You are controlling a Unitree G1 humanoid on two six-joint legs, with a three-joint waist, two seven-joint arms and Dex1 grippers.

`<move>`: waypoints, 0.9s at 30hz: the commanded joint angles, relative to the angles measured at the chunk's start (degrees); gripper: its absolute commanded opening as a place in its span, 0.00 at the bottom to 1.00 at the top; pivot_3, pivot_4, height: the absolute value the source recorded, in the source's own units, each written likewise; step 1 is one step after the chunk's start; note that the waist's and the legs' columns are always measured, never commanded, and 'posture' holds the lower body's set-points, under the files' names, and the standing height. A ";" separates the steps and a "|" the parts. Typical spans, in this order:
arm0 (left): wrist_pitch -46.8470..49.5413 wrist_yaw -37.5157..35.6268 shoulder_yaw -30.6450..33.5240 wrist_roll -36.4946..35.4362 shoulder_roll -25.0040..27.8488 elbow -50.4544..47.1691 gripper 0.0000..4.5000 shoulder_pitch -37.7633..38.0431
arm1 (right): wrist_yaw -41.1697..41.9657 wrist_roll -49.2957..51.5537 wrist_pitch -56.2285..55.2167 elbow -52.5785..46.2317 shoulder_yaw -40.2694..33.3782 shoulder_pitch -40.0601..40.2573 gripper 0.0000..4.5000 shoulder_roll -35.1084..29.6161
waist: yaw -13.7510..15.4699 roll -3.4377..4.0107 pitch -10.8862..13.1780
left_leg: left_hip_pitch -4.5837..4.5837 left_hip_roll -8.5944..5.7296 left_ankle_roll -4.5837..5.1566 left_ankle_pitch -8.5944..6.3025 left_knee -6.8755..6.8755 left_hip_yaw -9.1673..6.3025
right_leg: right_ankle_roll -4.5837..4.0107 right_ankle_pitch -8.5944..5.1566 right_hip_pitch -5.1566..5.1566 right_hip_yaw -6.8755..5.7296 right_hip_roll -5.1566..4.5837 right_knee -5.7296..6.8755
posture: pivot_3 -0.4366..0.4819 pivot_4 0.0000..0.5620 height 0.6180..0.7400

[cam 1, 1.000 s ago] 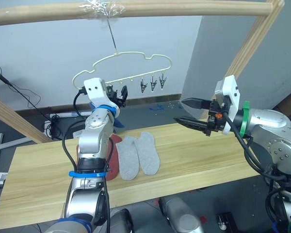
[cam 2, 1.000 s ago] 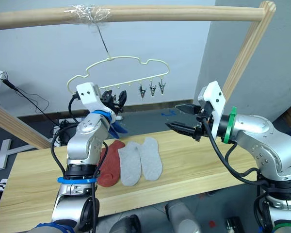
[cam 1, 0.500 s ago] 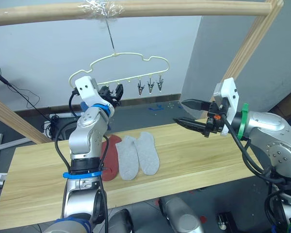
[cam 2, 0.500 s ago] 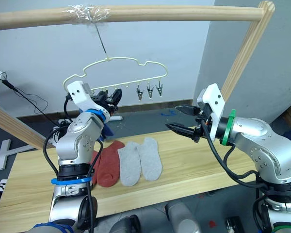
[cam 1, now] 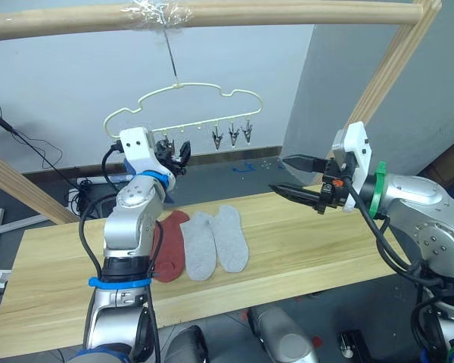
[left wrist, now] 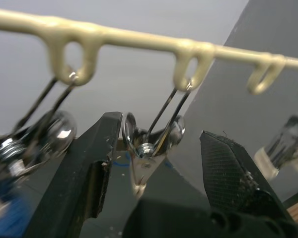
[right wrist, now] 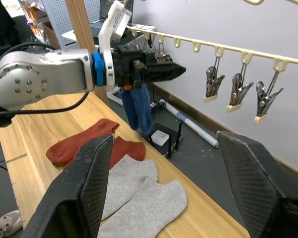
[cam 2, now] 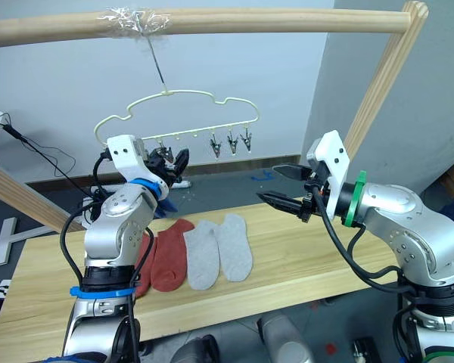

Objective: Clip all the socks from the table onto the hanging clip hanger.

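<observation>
**Left gripper at the clips**

Left gripper [left wrist: 154, 163] is up at the clip hanger [cam 1: 183, 91], fingers open around a silver clip [left wrist: 148, 148]. Red socks [cam 2: 169, 252] and grey socks [cam 2: 219, 251] lie mid-table [cam 1: 318, 249]. Right gripper [cam 1: 287, 175] hovers open above the table's right end.

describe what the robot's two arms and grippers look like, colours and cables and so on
Both arms are silver-grey metal with rounded, bolted joints and black cables looping alongside. The left arm carries blue bands, the right a green ring. Each wrist has a white block-shaped housing. The left gripper and right gripper each have two black tapered fingers with cross-hatched pads.
</observation>
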 commanded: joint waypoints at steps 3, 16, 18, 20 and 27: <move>-9.51 -0.38 -0.73 2.76 -0.32 0.05 0.63 1.49 | -0.22 0.70 -1.08 -2.17 -0.82 0.14 0.77 -0.25 | -0.02 0.00 0.00 | 0.00 0.00 0.00 0.00 0.00 0.02 | 0.00 0.00 0.00 0.00 0.00 -0.01 | 0.02 0.39 1.00; -16.92 2.32 -1.59 6.95 -2.73 4.66 0.63 3.32 | 0.26 0.75 -0.69 -1.87 -0.84 -0.17 0.77 -1.04 | -0.01 0.00 0.00 | 0.00 0.00 0.01 0.00 0.00 0.02 | 0.00 0.00 0.00 0.00 0.00 0.00 | 0.02 0.39 1.00; -16.96 2.51 -1.42 6.82 -3.01 4.70 0.63 3.04 | 0.30 0.76 -0.69 -1.80 -0.80 -0.22 0.77 -1.12 | -0.01 0.00 0.00 | 0.00 0.00 0.01 0.00 0.00 0.02 | 0.01 0.00 0.00 0.00 0.00 0.01 | 0.02 0.39 1.00; -16.82 2.69 -1.13 6.58 -3.11 4.80 0.63 2.36 | 0.32 0.79 -0.64 -1.75 -0.76 -0.31 0.77 -1.17 | -0.02 0.00 0.00 | 0.00 0.00 0.01 0.01 0.00 0.02 | 0.01 0.00 0.00 0.00 0.00 0.02 | 0.02 0.39 1.00; -15.42 3.94 0.17 5.32 -3.49 5.22 0.63 0.04 | 0.20 0.92 -0.38 -1.91 -0.82 -0.25 0.77 -1.31 | -0.02 0.00 0.00 | 0.00 -0.01 0.02 0.01 0.01 0.02 | 0.07 -0.04 0.00 -0.02 0.00 0.03 | 0.02 0.39 1.00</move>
